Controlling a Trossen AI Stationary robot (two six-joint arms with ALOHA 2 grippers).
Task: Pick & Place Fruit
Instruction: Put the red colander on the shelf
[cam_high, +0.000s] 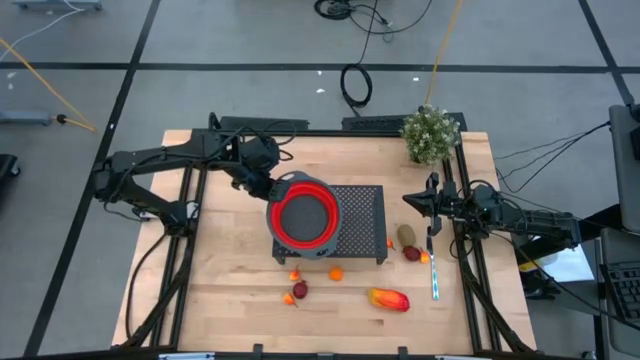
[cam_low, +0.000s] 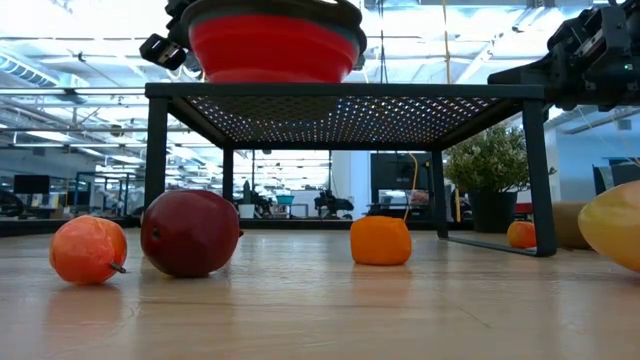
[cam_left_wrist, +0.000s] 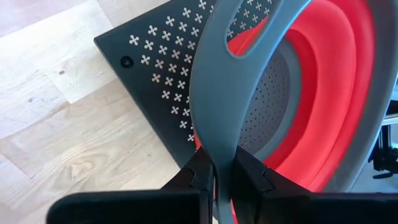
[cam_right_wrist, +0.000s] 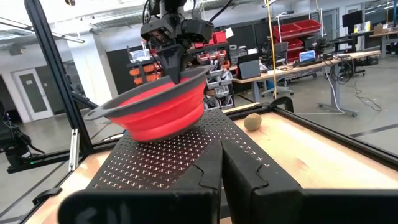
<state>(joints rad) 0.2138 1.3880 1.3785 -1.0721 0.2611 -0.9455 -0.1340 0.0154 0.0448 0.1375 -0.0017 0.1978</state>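
My left gripper (cam_high: 262, 185) is shut on a red colander with a grey rim (cam_high: 305, 215), which is over the black perforated stand (cam_high: 360, 205). My right gripper (cam_high: 410, 200) is shut and empty, at the stand's right side, with its fingers (cam_right_wrist: 211, 168) pointing toward the colander (cam_right_wrist: 158, 109). The fruit lies on the table: a brown oval (cam_high: 406, 235), a dark red piece (cam_high: 412, 253), an orange ball (cam_high: 336, 272), another dark red piece (cam_high: 300, 289) and a long red-orange-yellow piece (cam_high: 389, 299). A brown oval (cam_right_wrist: 252, 121) also shows beside the stand in the right wrist view. My left gripper pinches the colander's grey rim (cam_left_wrist: 214, 146) between its two fingers, where the rim widens into a looped handle, on the colander's far left side. The fingers come slanting down from the far left. The colander is tilted, held side up. I cannot tell whether its bottom touches the stand.
A leafy potted plant (cam_high: 430, 133) stands at the far right corner. A thin pale-handled utensil (cam_high: 435, 272) lies near the right edge. Small orange pieces (cam_high: 292, 276) lie in front of the stand. Black rails (cam_high: 470, 250) run along both sides of the table.
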